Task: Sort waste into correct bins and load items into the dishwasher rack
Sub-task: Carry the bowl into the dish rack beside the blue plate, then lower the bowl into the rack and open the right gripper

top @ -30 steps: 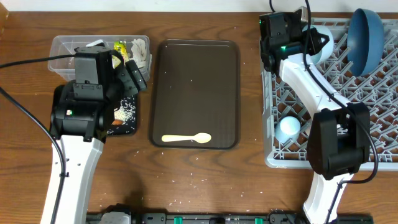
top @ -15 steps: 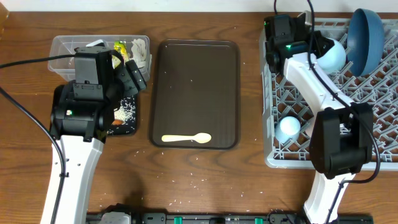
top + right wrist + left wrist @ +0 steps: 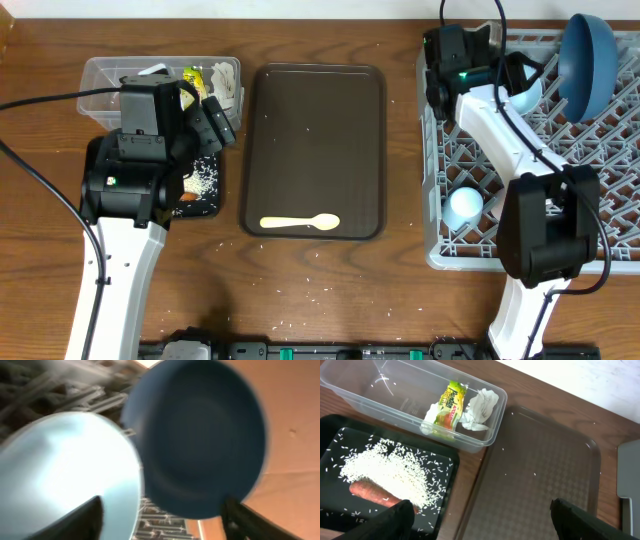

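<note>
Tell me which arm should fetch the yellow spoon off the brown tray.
Left, probably. The left hand is open, empty, beside the dark brown serving tray holding the pale yellow plastic spoon. The right hand is across at the grey plastic crate, beside the light blue bowl.

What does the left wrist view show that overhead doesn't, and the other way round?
Left wrist only: the orange sausage piece in plain sight; overhead, the left arm hides most of it. Overhead only: pale yellow spoon, dishwasher rack, light blue bowl, dark blue bowl, small blue cup. Both: clear tub, packet, napkin, black tray, rice, brown tray.
</note>
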Robot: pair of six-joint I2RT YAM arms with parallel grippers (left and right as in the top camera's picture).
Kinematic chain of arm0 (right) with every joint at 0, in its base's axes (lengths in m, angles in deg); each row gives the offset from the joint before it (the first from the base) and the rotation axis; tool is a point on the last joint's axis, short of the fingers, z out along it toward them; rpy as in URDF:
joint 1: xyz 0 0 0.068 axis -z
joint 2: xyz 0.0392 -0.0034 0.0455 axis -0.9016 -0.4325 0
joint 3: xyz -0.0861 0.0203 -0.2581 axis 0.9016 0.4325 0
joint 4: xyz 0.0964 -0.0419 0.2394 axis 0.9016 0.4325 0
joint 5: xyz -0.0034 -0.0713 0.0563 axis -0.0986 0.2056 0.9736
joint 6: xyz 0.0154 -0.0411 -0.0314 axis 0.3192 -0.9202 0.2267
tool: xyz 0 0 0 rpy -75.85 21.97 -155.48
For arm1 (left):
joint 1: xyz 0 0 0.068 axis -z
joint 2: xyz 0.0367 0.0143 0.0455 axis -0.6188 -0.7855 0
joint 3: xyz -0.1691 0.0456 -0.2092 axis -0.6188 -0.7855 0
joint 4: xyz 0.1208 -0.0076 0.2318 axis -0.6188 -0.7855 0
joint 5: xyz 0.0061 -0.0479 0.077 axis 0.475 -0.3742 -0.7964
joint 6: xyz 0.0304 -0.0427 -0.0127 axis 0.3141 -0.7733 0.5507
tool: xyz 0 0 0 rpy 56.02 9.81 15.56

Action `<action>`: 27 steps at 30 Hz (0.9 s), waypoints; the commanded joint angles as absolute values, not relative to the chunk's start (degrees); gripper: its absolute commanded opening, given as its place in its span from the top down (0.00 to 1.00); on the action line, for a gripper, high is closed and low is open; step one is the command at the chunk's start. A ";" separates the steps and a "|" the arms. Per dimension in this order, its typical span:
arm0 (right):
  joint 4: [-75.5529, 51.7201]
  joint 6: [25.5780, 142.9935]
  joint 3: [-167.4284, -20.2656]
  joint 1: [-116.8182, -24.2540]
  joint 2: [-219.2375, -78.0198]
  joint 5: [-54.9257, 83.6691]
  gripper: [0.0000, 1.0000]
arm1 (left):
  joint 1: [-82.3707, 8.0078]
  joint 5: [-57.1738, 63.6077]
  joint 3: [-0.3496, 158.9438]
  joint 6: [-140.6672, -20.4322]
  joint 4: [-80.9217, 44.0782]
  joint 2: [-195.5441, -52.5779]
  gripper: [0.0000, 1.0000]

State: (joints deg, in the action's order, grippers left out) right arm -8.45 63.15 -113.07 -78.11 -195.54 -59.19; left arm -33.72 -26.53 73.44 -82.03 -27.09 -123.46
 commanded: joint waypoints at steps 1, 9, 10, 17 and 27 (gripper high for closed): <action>-6.11 75.00 -112.87 -79.31 -193.14 -46.45 0.15 | -33.98 -27.01 73.55 -82.55 -27.09 -123.57 0.11; -2.05 84.61 -112.87 -75.97 -182.89 -18.34 0.21 | -33.98 -27.01 73.55 -82.55 -27.09 -123.57 0.11; -1.17 86.69 -112.87 -74.92 -181.93 -16.20 0.23 | -33.98 -27.01 73.55 -82.55 -27.09 -123.57 0.11; 5.97 96.90 -112.83 -65.69 -181.82 -1.90 0.26 | -33.98 -27.01 73.55 -82.53 -27.09 -123.57 0.11; 4.29 98.65 -106.45 -59.68 -183.68 6.36 0.41 | -33.98 -27.01 73.55 -82.55 -27.09 -123.57 0.11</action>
State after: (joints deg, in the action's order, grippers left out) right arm 5.73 97.03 -108.61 -59.82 -183.22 2.97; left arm -33.72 -26.53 73.44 -82.05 -27.11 -123.46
